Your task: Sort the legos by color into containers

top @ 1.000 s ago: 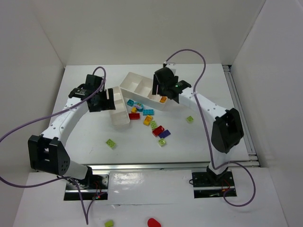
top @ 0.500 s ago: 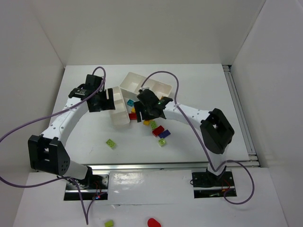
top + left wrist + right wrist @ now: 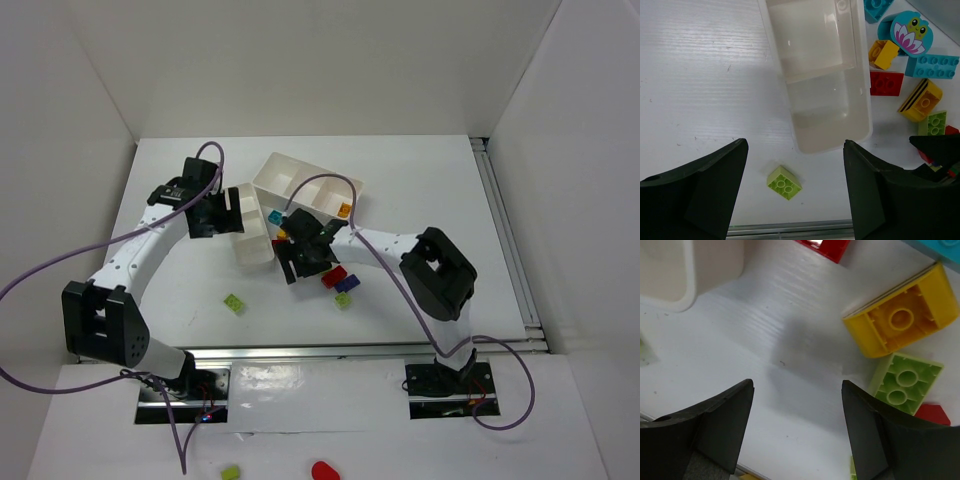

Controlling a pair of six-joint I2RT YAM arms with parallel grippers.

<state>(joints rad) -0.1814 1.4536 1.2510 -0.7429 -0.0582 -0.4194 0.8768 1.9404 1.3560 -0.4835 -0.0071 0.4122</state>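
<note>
White surface [image 3: 430, 190], boxed by white walls on three sides; your two arms reach in from its near edge.

Legos [image 3: 336, 278]: most lie loose in one cluster at the middle of the surface, just on the near side of the two trays. You can pick out:
- a red brick [image 3: 886, 83]
- a cyan brick [image 3: 936, 66]
- a small orange-yellow brick [image 3: 883, 54]
- a striped yellow brick [image 3: 920, 101], underside up
- a purple brick [image 3: 347, 284] at the near fringe
- a round cyan piece [image 3: 910, 31] printed with a frog and a flower

One lime green brick [image 3: 784, 182] lies alone, well apart to the left of the cluster. One orange brick [image 3: 344, 210] sits in the right-hand compartment of the wider tray [image 3: 282, 178].

Narrower tray [image 3: 860, 75]: just left of the cluster and beside the wider tray, its long side running toward you.

Left tool [image 3: 795, 150]: fingers apart, holding nothing, hanging over the near end of the narrower tray.

Right tool [image 3: 797, 385]: fingers apart, holding nothing, low over bare surface at the cluster's left edge. The striped yellow brick and an upturned lime piece [image 3: 905, 385] lie just beside it.

Off the surface, in front of your arm bases: a stray lime brick [image 3: 231, 472] and a smooth red blob [image 3: 323, 470].
</note>
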